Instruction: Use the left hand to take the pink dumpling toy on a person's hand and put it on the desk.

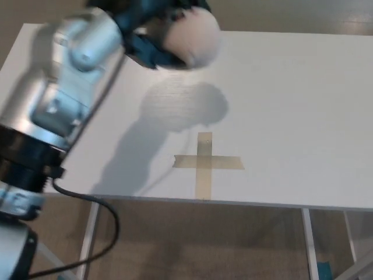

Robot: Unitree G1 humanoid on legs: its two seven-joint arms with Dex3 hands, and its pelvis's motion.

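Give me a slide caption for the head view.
Left hand holds the pink dumpling toy raised above the white desk and its tape cross.
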